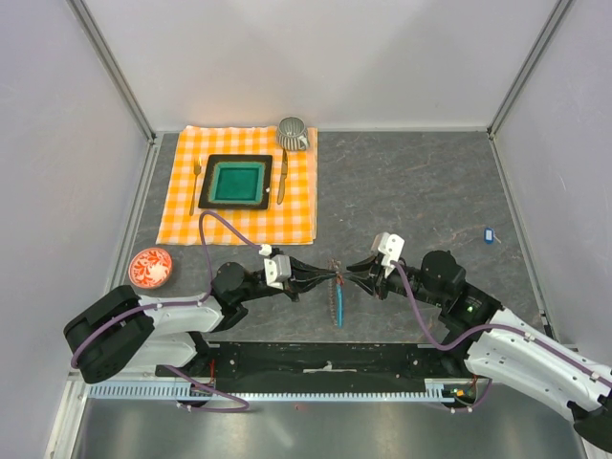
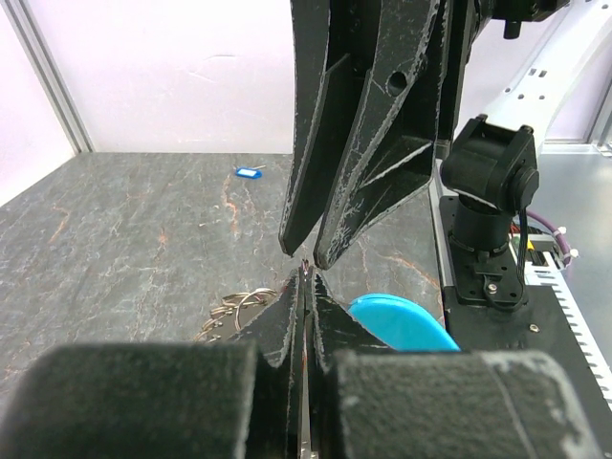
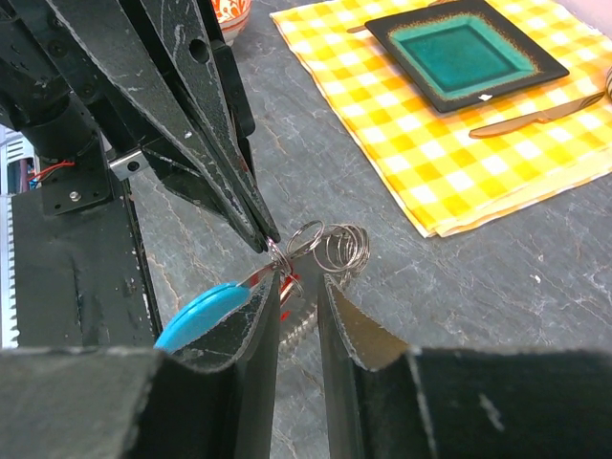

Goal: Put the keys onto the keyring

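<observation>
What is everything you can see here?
cloth: one, orange-and-white checks, far left of the table
plate: one, square, dark with teal middle, on the cloth
fork: one, brassy, left of the plate
knife: one, brassy, right of the plate
mug: one, grey, cloth's far right corner
bowl: one, red-patterned, near left, off the cloth
blue key: one, dark blue tag, alone at the right
keyring: one, silvery coils with light-blue strip, between the hands
red tag: one, among the coils, mostly hidden
left hand: one, black, shut on the keyring
right hand: one, black, at the coils, grip unclear

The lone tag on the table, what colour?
The tag is blue; clearest from the left wrist.
</observation>
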Robot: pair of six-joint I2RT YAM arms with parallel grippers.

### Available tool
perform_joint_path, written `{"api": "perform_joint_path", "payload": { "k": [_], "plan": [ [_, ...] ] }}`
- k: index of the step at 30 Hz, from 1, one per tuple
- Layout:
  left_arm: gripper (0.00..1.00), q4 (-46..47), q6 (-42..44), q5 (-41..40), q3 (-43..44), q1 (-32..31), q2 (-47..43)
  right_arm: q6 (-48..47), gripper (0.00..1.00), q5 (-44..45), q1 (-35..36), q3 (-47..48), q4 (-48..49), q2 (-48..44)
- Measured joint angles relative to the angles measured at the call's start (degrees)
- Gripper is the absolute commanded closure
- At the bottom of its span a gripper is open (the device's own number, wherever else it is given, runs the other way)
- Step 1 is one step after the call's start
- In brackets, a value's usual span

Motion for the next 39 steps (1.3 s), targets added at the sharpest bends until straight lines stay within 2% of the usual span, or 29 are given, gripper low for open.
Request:
{"api": "perform_joint_path", "payload": {
  "k": [14, 22, 25, 29, 39],
  "plan": [
    [0.98, 0.2, -0.4, 0.3, 0.3, 0.0, -0.1, 0.0, 0.71, -1.5, -0.8, -0.9, 0.6, 2.0],
    [0.98, 0.2, -1.0, 1.4, 0.7, 0.0, -0.7, 0.0, 0.74, -2.5, -1.2, -0.9, 1.8, 2.0],
    [0.98, 0.3, -1.1, 1.6, 0.7, 0.0, -0.7, 0.0, 0.81, -3.4, -1.4, -0.9, 2.0, 2.1],
    [0.98, 0.4, -1.3, 1.8, 0.8, 0.0, -0.7, -0.2, 1.00, -4.9, -1.6, -0.9, 2.3, 2.9],
    [0.98, 0.6, -2.4, 4.8, 1.6, 0.2, -0.7, -0.2, 1.00, -7.5, -2.1, -1.1, 3.9, 3.3]
  ]
}}
